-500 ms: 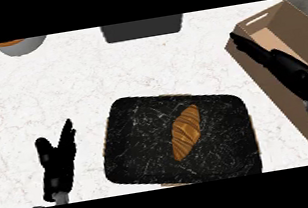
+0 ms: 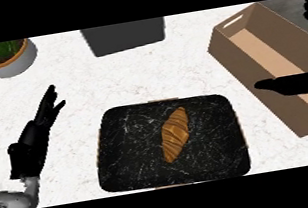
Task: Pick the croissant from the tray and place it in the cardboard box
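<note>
White marbled desk (image 2: 152,71) now shows a potted plant (image 2: 2,56). Croissant (image 2: 175,134) stays on the black tray (image 2: 129,165), right of the open left robot hand (image 2: 32,143). Right robot hand (image 2: 296,84), fingers straight, has shifted over the cardboard box (image 2: 232,38).

A kitchen. A white marble counter (image 2: 144,72) carries a potted plant (image 2: 1,55). A croissant (image 2: 175,134) lies on a tray (image 2: 131,150).

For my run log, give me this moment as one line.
croissant: on tray | box: open, nothing visible inside | left hand: open, resting left of tray | right hand: over box, holds nothing
</note>
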Controlling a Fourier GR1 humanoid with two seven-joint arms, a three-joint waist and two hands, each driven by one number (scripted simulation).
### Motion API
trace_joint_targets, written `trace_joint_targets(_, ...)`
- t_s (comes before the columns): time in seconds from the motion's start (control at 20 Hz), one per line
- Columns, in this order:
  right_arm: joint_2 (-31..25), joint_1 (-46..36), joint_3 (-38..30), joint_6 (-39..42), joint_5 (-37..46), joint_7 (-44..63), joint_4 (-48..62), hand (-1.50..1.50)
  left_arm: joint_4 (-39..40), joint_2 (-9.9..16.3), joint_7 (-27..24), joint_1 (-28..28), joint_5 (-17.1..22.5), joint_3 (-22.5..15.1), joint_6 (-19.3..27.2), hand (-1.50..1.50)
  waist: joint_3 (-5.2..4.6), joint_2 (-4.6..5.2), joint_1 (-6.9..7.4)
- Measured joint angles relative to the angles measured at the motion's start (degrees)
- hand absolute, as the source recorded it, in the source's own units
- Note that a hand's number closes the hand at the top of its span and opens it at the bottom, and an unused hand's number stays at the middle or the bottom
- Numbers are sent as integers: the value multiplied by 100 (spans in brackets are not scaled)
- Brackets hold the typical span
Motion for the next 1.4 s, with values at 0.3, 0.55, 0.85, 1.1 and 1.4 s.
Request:
trace_joint_targets(0.3,-107,1171,611,-814,1584,656,-1361,-150,-264,405,-401,-162,7,82,-558,0,15,86,197)
trace_joint_targets(0.55,-280,1578,1363,-522,3014,1761,-2310,-150,-174,483,-690,-255,39,125,-903,0,15,169,443)
trace_joint_targets(0.85,-374,1423,2252,962,3707,3396,-2859,-150,-113,404,-715,-478,10,84,-1067,0,12,224,659)
trace_joint_targets(1.1,106,729,2921,2166,3713,4454,-2878,-150,-44,318,-642,-716,-43,28,-1178,0,12,253,804)
trace_joint_targets(1.4,980,-74,3296,2796,3681,4957,-2155,-150,36,177,-651,-813,-151,-38,-1186,0,12,261,887)
